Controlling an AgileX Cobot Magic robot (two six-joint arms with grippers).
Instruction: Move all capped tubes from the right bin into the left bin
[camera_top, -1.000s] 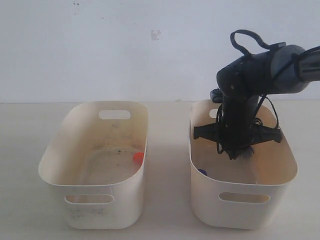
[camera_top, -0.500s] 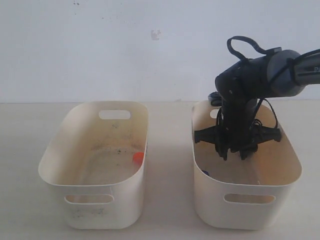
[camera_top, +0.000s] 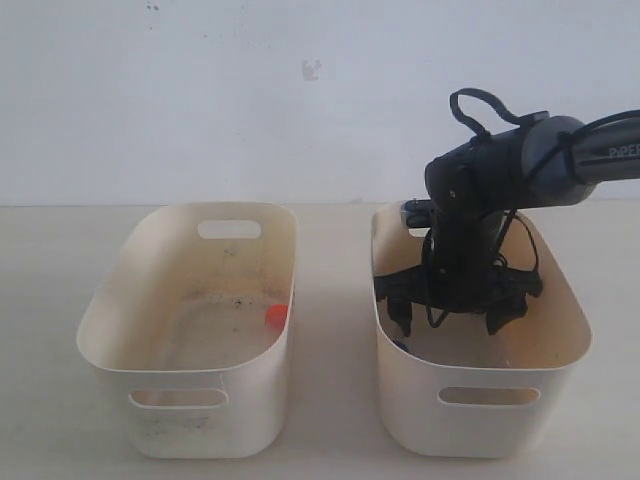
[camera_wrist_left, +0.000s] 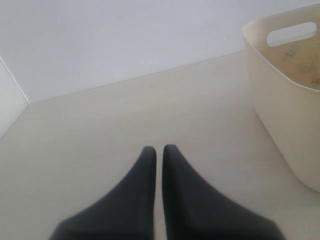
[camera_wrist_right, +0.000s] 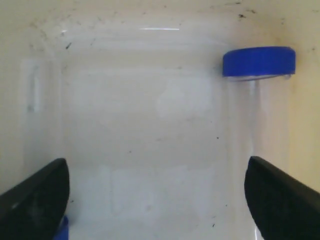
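Exterior view, from the front edge of the table (camera_top: 330, 455) back: the two bins stand side by side, the left bin (camera_top: 200, 425) toward the left edge and the right bin (camera_top: 480, 425) toward the right edge, with bare table between them. On the speckled floor of the left bin lies one tube. Only its orange cap (camera_top: 275, 318) shows, close to the wall that faces the other bin. In the right bin a sliver of blue cap (camera_top: 401, 345) peeps over the front rim. Further in, the right gripper (camera_top: 450, 320) hangs low inside that bin, spread wide and empty.

Right wrist view agrees: between the gripper's fingers (camera_wrist_right: 35, 197) there is only bin floor. A blue-capped tube (camera_wrist_right: 258, 61) seems to lie along the wall beyond one finger, and a scrap of a second blue cap (camera_wrist_right: 62, 231) sits by the other.

Out of the exterior view, the left gripper (camera_wrist_left: 159, 150) hovers over bare table near the left bin, its fingers drawn together to a thin slit, holding nothing.

By my reckoning one tube is across and two blue ones are left to move. The fourth tube shows in no view, so I cannot tell which bin holds it. The work is about a quarter done, perhaps half.
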